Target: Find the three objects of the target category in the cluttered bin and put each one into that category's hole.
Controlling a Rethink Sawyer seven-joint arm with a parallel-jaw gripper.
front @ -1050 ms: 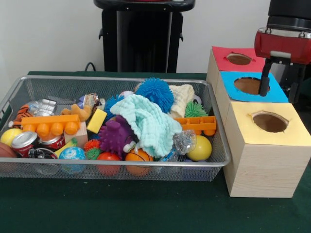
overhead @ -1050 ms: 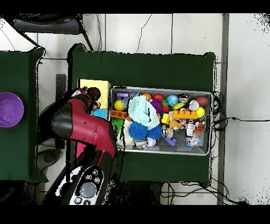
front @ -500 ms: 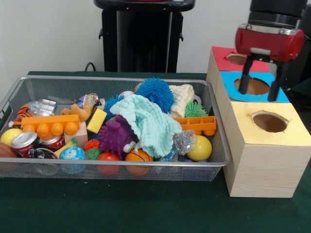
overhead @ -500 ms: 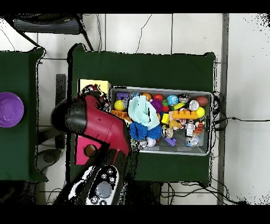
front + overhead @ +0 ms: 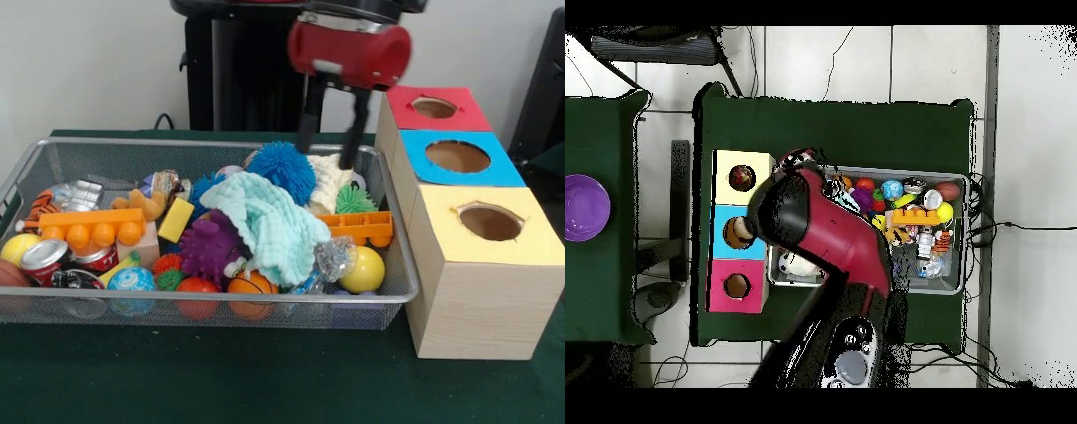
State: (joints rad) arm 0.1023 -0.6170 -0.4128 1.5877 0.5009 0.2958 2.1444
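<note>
Above the wire bin [image 5: 53, 150], end effector [image 5: 327, 148] spread wide and empty, blue spiky ball [image 5: 281, 170] well below its fingertips

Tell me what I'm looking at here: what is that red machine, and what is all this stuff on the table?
The red and black machine is a robot arm. Its gripper, two dark jaws standing open and holding nothing, hangs above the wire mesh bin. One picture faces the robot across the green table; the other looks straight down. The bin is heaped with toys: a spiky blue ball, a pale green cloth, a purple knobbly toy, an orange toy brick, small drink cans. Beside it stand three wooden boxes with round holes, topped red, blue and yellow, for sorting things.
</note>
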